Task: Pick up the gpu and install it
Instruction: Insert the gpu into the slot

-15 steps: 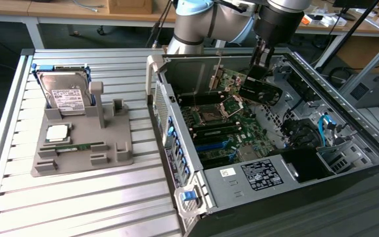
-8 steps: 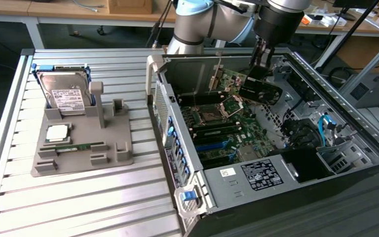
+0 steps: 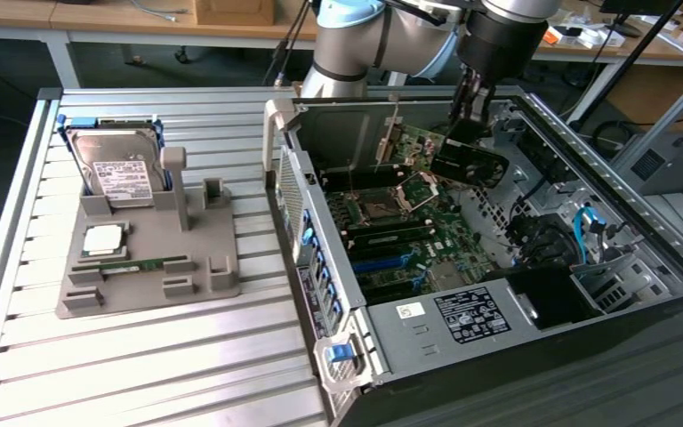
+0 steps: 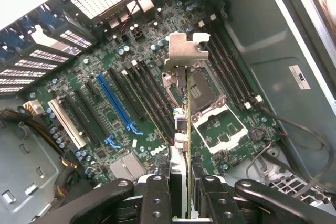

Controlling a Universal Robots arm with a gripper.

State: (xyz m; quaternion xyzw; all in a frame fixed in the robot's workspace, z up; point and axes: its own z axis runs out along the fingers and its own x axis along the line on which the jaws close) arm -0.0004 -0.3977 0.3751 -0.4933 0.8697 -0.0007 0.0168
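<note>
The pick-up is done: the gripper [image 4: 181, 192] has its black fingers [image 4: 156, 198] clamped on the edge of the thin green gpu card with its silver end bracket [image 4: 184, 77]. The card hangs below the fingers, above the green motherboard [image 4: 105, 77] inside the open grey computer case [image 3: 461, 329], not yet seated in any slot.

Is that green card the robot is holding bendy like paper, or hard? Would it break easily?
Probably hard: the gpu juts straight out from the gripper without sagging above the motherboard. Likely lopsided in weight, since a black cooler sits on one face. Probably fragile too: it is a thin board seen edge-on, so a hard knock might damage it.
</note>
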